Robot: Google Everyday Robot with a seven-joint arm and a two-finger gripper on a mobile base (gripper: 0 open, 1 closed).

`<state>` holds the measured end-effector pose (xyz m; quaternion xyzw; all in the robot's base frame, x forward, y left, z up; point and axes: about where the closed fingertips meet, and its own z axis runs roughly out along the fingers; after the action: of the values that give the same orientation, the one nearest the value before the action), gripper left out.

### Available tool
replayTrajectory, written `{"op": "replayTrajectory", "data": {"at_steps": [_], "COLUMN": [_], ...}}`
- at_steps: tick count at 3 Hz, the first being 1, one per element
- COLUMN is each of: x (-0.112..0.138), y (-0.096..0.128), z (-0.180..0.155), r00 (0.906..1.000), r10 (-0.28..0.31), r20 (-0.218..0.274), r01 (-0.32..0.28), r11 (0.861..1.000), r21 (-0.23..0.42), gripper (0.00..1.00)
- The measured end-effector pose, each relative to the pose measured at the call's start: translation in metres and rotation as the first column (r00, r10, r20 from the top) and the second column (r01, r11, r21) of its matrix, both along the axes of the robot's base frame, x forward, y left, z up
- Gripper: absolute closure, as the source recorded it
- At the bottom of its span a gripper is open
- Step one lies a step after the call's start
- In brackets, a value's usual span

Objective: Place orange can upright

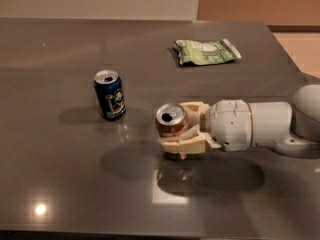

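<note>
The orange can is held in my gripper near the middle of the dark table. It lies tilted, its silver top facing the camera and to the left, just above the surface. My cream-coloured fingers close around the can's body from the back and the front. The white arm reaches in from the right.
A dark blue can with a white label stands upright to the left of the gripper. A green snack bag lies at the back right. The table's right edge runs close behind the arm.
</note>
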<state>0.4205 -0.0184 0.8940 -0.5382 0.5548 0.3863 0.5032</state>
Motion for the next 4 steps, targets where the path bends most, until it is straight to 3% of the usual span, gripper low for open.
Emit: {"op": "replayTrajectory", "data": {"at_steps": [1,2,3,4], "x": [-0.0010,-0.0008,-0.0014,-0.0021], "y": [-0.0069,-0.0119,-0.0100,-0.0079], "z": [-0.0038,-0.0082,-0.0073,-0.0064], "r00": [0.9987,0.9976,0.9979,0.9981], "r10": [-0.034,-0.049,-0.045,-0.041], "r20": [-0.039,-0.049,-0.047,-0.045], "r01": [0.036,0.053,0.049,0.045], "r11": [0.998,0.995,0.995,0.995], "r21": [0.044,0.089,0.088,0.087], "gripper": [0.59,0.36,0.13,0.00]}}
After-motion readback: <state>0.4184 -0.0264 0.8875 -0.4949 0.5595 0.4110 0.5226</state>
